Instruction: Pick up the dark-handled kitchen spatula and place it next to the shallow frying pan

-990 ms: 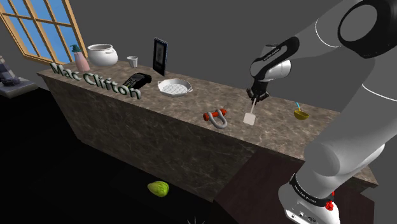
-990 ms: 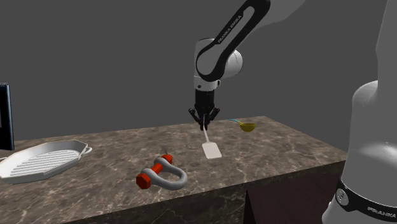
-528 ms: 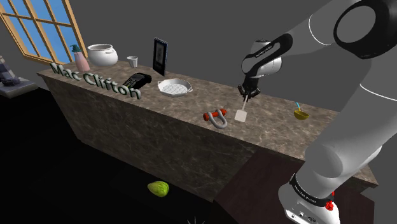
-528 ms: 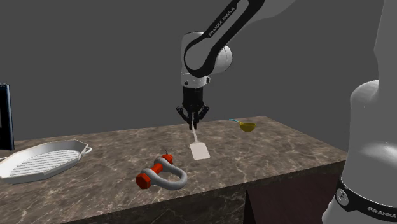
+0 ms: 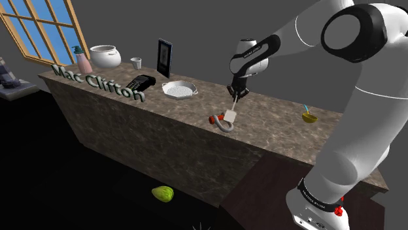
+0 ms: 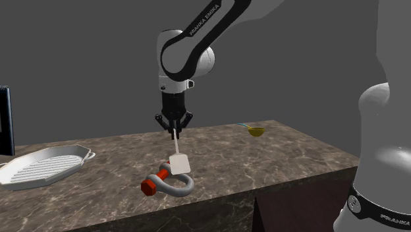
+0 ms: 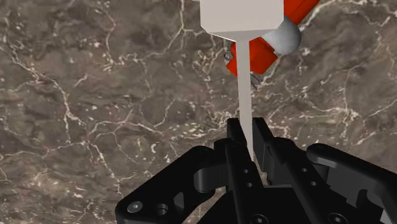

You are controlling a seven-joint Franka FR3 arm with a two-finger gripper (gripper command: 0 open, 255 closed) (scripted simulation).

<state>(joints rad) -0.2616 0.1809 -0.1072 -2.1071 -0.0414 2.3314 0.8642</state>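
My gripper (image 6: 174, 126) (image 5: 235, 92) (image 7: 245, 143) is shut on the thin handle of a pale spatula (image 6: 178, 161) (image 5: 230, 113) (image 7: 242, 38), which hangs blade down above the brown marble counter. Its flat white blade hovers just over a grey shackle with a red pin (image 6: 166, 181) (image 5: 220, 121) (image 7: 270, 44). The shallow white ribbed frying pan (image 6: 43, 165) (image 5: 179, 89) rests on the counter farther toward the second exterior view's left, well apart from the spatula.
A small yellow bowl with a blue stick (image 6: 256, 130) (image 5: 309, 117) sits near the counter's far end. A black card reader (image 5: 140, 82), a dark picture frame (image 5: 163, 57), a cup (image 5: 136, 63), a white pot (image 5: 105, 56) and a pink bottle (image 5: 83, 61) stand beyond the pan. A green object (image 5: 163, 193) lies on the floor.
The arm has carried the spatula toward the second exterior view's left, from near the yellow bowl to above the shackle. The grip has stayed shut.
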